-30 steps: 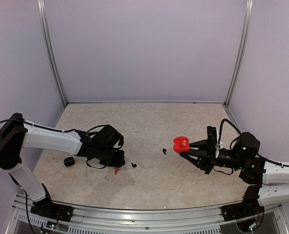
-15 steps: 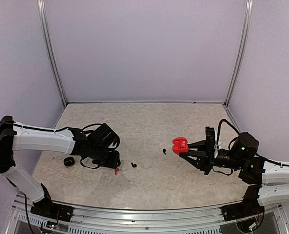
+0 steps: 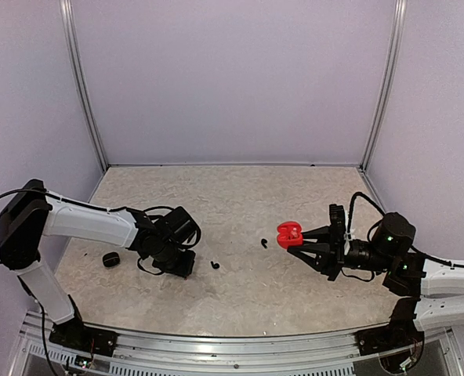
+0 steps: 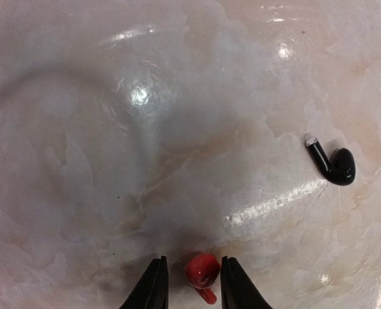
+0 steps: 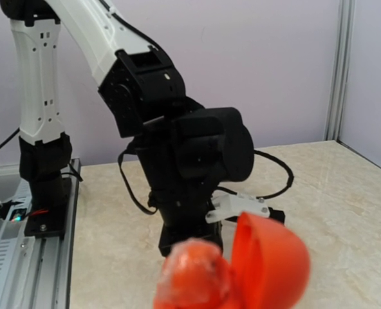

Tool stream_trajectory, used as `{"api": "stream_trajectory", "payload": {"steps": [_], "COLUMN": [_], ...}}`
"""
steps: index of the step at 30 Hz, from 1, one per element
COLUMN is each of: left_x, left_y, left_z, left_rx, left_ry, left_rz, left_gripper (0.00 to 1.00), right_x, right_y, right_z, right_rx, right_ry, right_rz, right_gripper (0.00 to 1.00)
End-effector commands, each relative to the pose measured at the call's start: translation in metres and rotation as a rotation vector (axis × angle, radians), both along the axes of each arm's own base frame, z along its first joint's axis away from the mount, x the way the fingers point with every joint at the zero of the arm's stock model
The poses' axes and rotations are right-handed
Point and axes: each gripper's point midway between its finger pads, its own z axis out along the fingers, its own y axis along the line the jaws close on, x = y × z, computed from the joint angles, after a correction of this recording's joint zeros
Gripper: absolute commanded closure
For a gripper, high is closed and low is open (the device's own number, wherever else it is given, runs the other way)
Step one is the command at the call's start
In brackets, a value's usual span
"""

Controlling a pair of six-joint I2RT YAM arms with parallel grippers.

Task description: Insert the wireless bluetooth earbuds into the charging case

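So, left gripper [image 4: 192,269]: low over the surface [image 3: 248,196], pointing straight down, left of centre in the top view.
Left jaws: narrow, one finger on each side of the red earbud. A thin gap shows on one side and the other finger looks to be touching it. Can't tell if there is a firm grip.
Red earbud [image 4: 202,273]: lying on the surface between the left fingertips, stem toward the camera. Hidden under the gripper in the top view.
Black earbud [image 4: 332,164]: on the surface to the right of the left gripper, apart from it, stem pointing up-left in the wrist view.
Second black earbud [image 3: 263,243]: on the surface near the middle, just left of the red charging case and not touching it.
Right gripper [image 3: 302,241]: raised off the surface at the right, pointing left toward the other arm.
Right jaws: clamped on the red charging case.
Red charging case [image 3: 290,232]: held in the air with its lid hinged open. Close and blurred in the right wrist view.
Dark oval object [image 3: 110,259]: on the surface left of the left gripper, near the left arm.
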Motion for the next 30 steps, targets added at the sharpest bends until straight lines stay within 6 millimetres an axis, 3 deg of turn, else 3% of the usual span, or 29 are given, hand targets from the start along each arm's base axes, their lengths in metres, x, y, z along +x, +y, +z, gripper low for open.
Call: {"api": "stream_trajectory", "payload": {"steps": [1,10,17,21,25,30], "left_x": [0.005,0.002,0.009,0.019,0.028,0.023], "left_y": [-0.006,-0.009,-0.016,-0.028,-0.04,-0.062], "left_z": [0.002,-0.005,0.013,0.05,0.101,0.182], "left_rx": [0.019,0.031,0.01,-0.066,-0.17,-0.356], "left_ry": [-0.019,-0.006,-0.075,-0.195,-0.346,-0.568], "left_rz": [-0.033,-0.059,-0.079,-0.097,-0.109,-0.18], "left_gripper": [0.71,0.79,0.83,0.85,0.87,0.88], "right_x": [0.003,0.002,0.003,0.004,0.004,-0.001], "right_y": [-0.003,-0.003,-0.003,-0.002,-0.002,-0.002], "right_z": [0.004,0.004,0.005,0.006,0.007,0.009], "right_rx": [0.011,0.01,0.01,0.011,0.014,0.028], "right_ry": [-0.012,-0.015,-0.019,-0.029,-0.055,-0.124], "right_rz": [-0.019,-0.018,-0.022,-0.024,-0.021,-0.002], "right_gripper": [1.0,1.0,1.0,1.0,1.0,1.0]}}
